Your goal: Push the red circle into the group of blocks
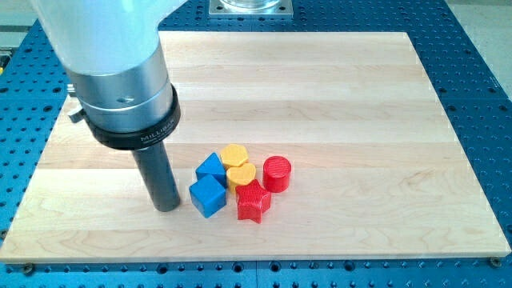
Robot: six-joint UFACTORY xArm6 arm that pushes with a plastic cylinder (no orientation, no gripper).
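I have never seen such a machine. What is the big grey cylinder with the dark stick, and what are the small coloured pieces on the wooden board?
The grey cylinder is the end of a robot arm. It has no hand, so nothing is held; the dark rod only pushes. My tip rests on the wooden board, just at the view's left of a blue cube. The single camera looks down at an angle. Six blocks sit clustered: another blue block, two yellow ones, a red star and the red circle on the view's right.
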